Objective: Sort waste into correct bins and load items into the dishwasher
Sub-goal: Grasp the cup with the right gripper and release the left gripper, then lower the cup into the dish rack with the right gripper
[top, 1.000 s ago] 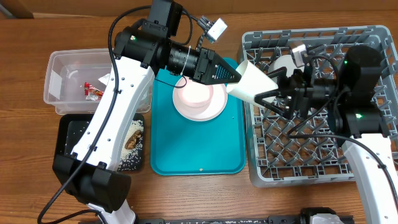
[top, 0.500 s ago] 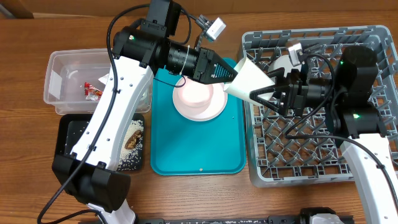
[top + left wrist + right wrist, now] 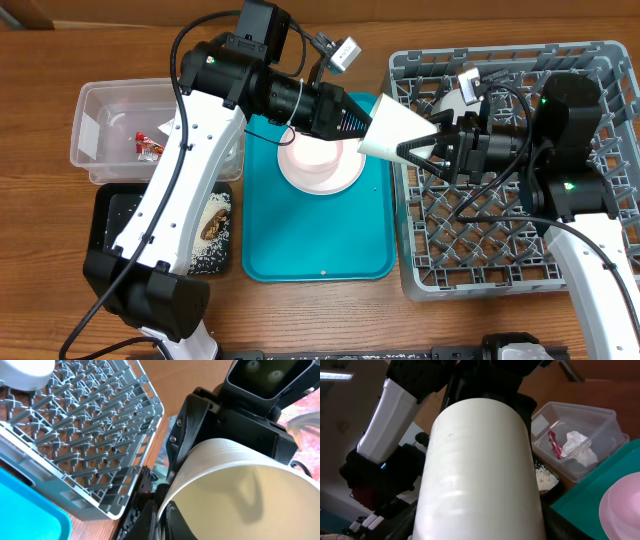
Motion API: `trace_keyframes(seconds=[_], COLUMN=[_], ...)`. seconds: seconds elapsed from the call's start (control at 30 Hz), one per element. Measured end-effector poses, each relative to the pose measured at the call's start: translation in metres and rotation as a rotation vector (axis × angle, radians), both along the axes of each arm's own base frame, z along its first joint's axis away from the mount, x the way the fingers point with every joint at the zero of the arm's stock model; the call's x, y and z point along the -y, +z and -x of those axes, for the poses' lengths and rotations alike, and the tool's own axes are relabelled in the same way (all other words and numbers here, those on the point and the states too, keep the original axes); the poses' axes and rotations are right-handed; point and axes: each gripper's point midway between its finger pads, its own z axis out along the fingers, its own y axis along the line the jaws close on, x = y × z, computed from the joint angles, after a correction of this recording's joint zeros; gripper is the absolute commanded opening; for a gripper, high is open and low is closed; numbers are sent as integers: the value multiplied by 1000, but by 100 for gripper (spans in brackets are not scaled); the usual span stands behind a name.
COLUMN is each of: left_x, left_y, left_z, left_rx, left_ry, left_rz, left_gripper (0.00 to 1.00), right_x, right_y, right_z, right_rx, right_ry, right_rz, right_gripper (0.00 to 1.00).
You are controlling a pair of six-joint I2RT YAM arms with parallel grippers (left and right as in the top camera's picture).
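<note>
The white cup [image 3: 395, 130] hangs in the air over the seam between the teal tray and the grey dish rack [image 3: 480, 255]. My left gripper [image 3: 370, 122] is shut on the cup's rim; the left wrist view shows its fingers [image 3: 162, 515] pinching the wall of the cup [image 3: 240, 490]. My right gripper [image 3: 420, 150] is closed on the cup, with its fingers on either side of the cup's narrow end. In the right wrist view the cup [image 3: 480, 470] fills the space between the right gripper's fingers [image 3: 480, 522]. The pale pink bowl [image 3: 310, 150] sits on the pink plate [image 3: 345, 178].
The teal serving tray [image 3: 320, 250] holds the plate. The whitish bowl [image 3: 455, 100] lies in the rack's far side. The clear tub [image 3: 100, 125] holds the red wrapper [image 3: 150, 145] and the napkin [image 3: 577, 445]. The black tray [image 3: 115, 230] holds food scraps [image 3: 215, 225].
My right gripper has slid left along the cup, so its fingers now reach further around it. The left arm has drawn the cup slightly left.
</note>
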Motion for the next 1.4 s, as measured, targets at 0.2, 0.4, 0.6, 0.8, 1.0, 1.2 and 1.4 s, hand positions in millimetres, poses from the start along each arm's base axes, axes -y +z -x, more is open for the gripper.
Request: trace_keyframes(seconds=[0.2, 0.4, 0.6, 0.8, 1.0, 1.2, 1.4], left_x=[-6, -23, -57, -73, -77, -84, -90], left_y=[-18, -26, -39, -56, -69, -80, -86], left_z=[-12, -35, -57, -61, -60, -64, -67], left_rx=[38, 72, 52, 42, 60, 77, 90], left_ry=[56, 146, 269, 321, 341, 394, 433], left_rz=[-108, -170, -262, -379, -488, -597, -668], left_gripper=[57, 63, 63, 65, 70, 74, 75], right_x=[3, 7, 29, 75, 109, 127, 117], right_y=[-2, -16, -64, -118, -149, -163, -168], right_z=[-10, -20, -44, -59, -51, -43, -39], right_rx=[15, -56, -250, -390, -479, -503, -489], right_ry=[-59, -138, -385, -692, -849, -927, -906], right_rz=[19, 55, 208, 449, 626, 743, 792], right_gripper=[41, 41, 41, 41, 41, 40, 41])
